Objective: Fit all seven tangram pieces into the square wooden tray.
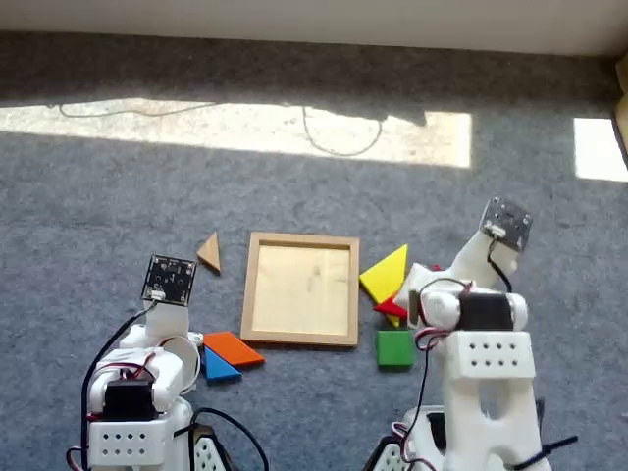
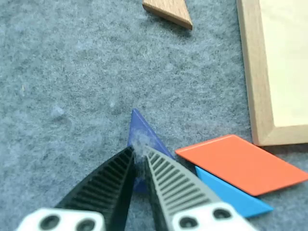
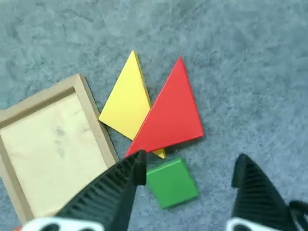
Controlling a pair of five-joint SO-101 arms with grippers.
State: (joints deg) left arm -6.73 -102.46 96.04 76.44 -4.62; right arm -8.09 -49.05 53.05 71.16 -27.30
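The square wooden tray lies in the middle of the carpet with nothing in it. My left gripper is shut, empty, just above a small violet-blue triangle, close to the orange parallelogram and the light blue triangle under it. A plain wooden triangle lies by the tray's far left corner. My right gripper hangs open above the green square, which sits nearer its left finger. The red triangle overlaps the yellow triangle beside the tray's rim.
Everything rests on grey carpet. A thin cable loops through a sunlit strip at the back. Open carpet stretches behind the tray and out to the far left and right.
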